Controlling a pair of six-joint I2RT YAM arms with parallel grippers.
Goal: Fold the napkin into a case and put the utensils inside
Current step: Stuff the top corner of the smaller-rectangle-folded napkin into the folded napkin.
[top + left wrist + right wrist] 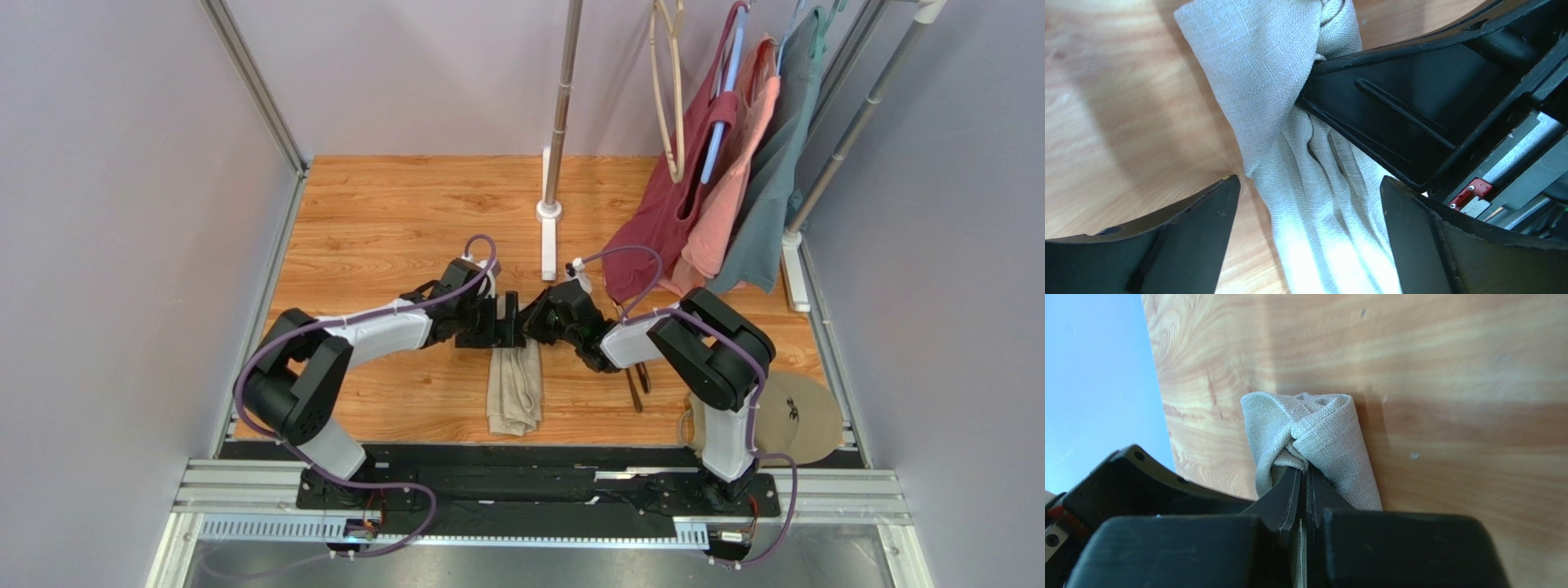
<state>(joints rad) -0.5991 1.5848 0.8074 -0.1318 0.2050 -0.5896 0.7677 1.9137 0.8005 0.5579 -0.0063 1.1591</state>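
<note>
Overhead view as I see it from my remote station, read left to right. The left arm extends from its base at the near edge to mid-table, where the left gripper (pixel 505 322) has its jaws spread wide. In its wrist view the two dark fingers (pixel 1198 239) stand on either side of the cloth with a gap on the left side only, closing on nothing. Between and just below the two grippers lies the napkin (pixel 515 392), gathered into a narrow beige-tan strip. It runs along the wooden table (pixel 380 221) from the grippers toward the arm bases. Its near end rests flat on the wood, and its far end is bunched and twisted. The right gripper (pixel 542 322) faces the left one almost nose to nose, its jaws pressed together on that bunched far end. In the right wrist view I see the folds wrapping over the fingertips (pixel 1287 499), with a pleat nipped between them. Just right of the napkin, near the right forearm and partly hidden by it, lie the utensils (pixel 638 382). They are slim dark pieces on bare wood, apart from the cloth, and I cannot tell how many there are. Farther back and right, maroon, salmon and grey-teal garments (pixel 705 208) hang from a rack. At the near right corner a round tan disc (pixel 803 417) sits beside the right arm's base.
</note>
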